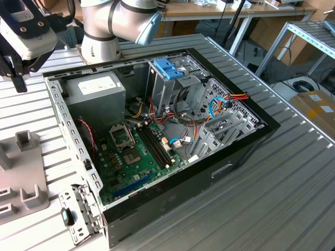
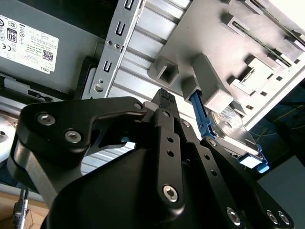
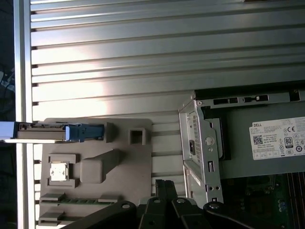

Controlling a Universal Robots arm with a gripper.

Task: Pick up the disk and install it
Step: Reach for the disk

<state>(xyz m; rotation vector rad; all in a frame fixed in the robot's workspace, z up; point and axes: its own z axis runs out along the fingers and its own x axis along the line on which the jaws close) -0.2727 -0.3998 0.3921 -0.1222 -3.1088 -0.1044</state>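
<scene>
The gripper is hanging well above the ribbed metal surface. It is next to the edge of a grey tray. In both wrist views its black jaws are looking shut, with the two tips pressing together. They are holding nothing and touching nothing.

The disk is standing on its thin edge in a slot at the far end of the grey tray. One end of it is poking out past the edge of the surface. Its blue frame is showing along the side, and its silver face is showing in the second wrist view. The disk is sitting near the jaws but apart from them, with a grey block of the tray between them. A small silver chip is lying in another pocket of the tray.

In the exterior view the open computer case is lying on the surface beside the tray. Inside it a big grey box with a white label is sitting in one corner. A blue latch is standing at the back, and a green board is lying on the bottom. The silver arm is reaching from behind the case toward the exterior view's left.
</scene>
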